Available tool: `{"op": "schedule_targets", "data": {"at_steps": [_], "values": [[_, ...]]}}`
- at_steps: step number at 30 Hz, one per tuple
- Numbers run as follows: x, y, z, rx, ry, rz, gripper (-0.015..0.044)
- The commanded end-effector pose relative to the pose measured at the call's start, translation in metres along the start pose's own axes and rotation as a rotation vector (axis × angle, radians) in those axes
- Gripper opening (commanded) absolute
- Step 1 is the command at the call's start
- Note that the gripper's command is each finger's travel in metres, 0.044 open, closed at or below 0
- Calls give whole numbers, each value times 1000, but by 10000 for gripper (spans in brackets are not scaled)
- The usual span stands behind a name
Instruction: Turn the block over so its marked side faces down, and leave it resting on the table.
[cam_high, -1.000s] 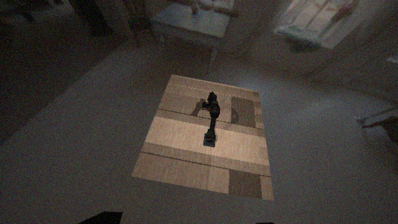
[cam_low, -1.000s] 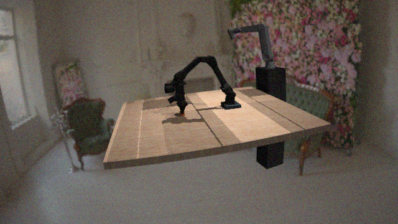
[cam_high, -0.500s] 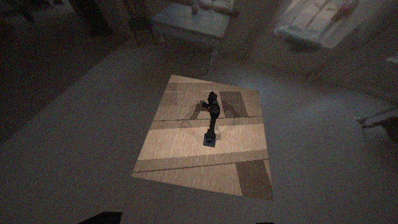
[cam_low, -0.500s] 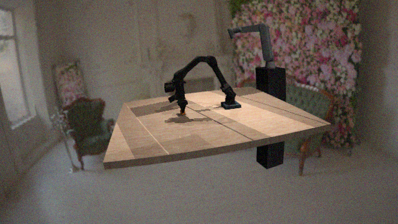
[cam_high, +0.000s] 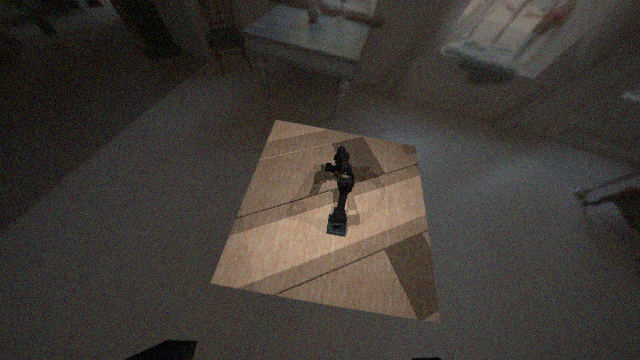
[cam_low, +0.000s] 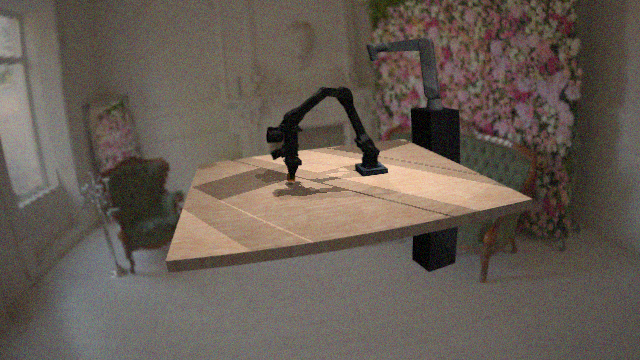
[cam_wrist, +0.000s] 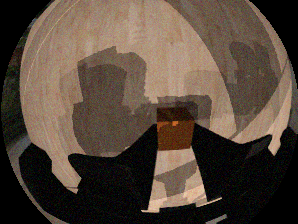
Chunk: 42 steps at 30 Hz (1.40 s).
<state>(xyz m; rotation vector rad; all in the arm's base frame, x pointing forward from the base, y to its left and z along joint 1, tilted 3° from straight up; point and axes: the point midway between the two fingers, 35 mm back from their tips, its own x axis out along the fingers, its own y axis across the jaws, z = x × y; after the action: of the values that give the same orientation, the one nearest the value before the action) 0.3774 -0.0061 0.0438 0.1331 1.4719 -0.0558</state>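
The small orange-brown block (cam_wrist: 175, 136) sits between the two black fingertips in the wrist view, with a darker face along its upper edge there. A small bright orange patch shows near the edge between the two faces. I cannot tell which side is the marked one. My gripper (cam_wrist: 173, 127) (cam_low: 291, 178) points down and is shut on the block. In the exterior view only a speck of orange shows at the fingertips, low at the wooden table (cam_low: 350, 220). Whether the block touches the table is not clear. In the top view the arm hides most of the gripper.
The arm's base (cam_high: 337, 225) (cam_low: 371, 169) stands on the table. Broad shadows cross the wood around the gripper. A black pillar (cam_low: 435, 135) with a grey bent arm stands behind the table's edge. Chairs stand beyond the table.
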Motion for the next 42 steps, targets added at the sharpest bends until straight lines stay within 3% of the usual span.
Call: {"op": "schedule_targets", "data": {"at_steps": [1, 24, 31, 42], "values": [[-1, -1, 0, 5, -63, -7, 0], [2, -1, -6, 7, -403, -5, 0], [2, -1, -7, 8, -428, -4, 0], [24, 0, 1, 3, -590, -6, 0]]}}
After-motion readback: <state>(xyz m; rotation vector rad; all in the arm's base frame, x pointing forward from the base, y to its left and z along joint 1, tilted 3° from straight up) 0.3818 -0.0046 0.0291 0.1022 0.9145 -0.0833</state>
